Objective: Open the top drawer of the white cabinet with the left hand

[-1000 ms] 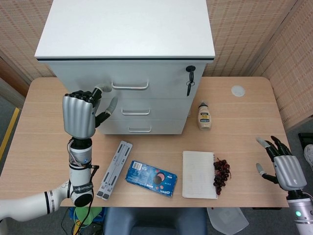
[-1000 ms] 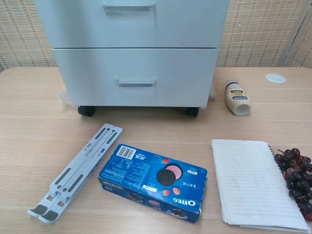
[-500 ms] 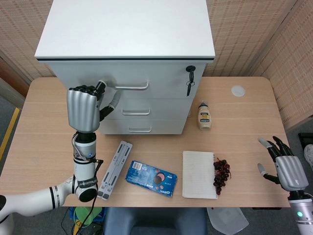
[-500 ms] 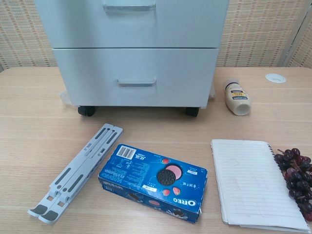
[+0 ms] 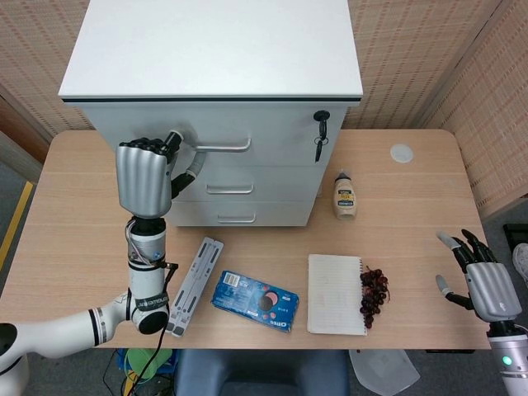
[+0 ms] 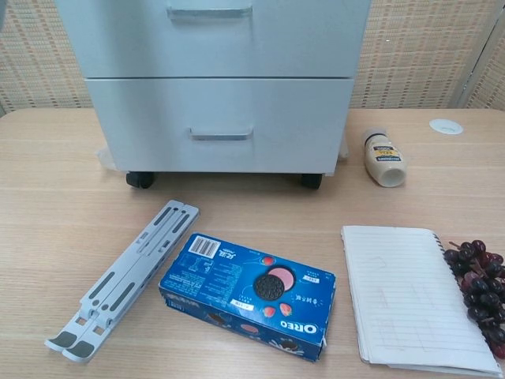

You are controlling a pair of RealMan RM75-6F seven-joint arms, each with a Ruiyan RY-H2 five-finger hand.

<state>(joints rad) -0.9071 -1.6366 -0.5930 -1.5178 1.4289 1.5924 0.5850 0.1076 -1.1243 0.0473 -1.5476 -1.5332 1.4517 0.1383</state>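
Note:
The white cabinet (image 5: 210, 49) stands at the back of the table, and its top drawer (image 5: 276, 139) sits flush with the front. My left hand (image 5: 144, 177) is raised in front of the drawer's left side. Its fingers (image 5: 158, 147) curl over the left end of the top drawer handle (image 5: 223, 148), hiding that end. My right hand (image 5: 484, 285) hovers at the table's right front corner, fingers spread and holding nothing. The chest view shows only the lower drawers of the cabinet (image 6: 221, 103) and no hand.
A key (image 5: 320, 139) hangs from the lock at the drawer's right. In front lie a grey folding stand (image 5: 192, 285), an Oreo box (image 5: 256, 300), a notebook (image 5: 337, 294) and grapes (image 5: 375, 294). A small bottle (image 5: 344, 196) lies right of the cabinet.
My left hand has moved only slightly and is still at the left end of the top handle, fingers curling in. The drawer has not moved. The right hand barely shifted.

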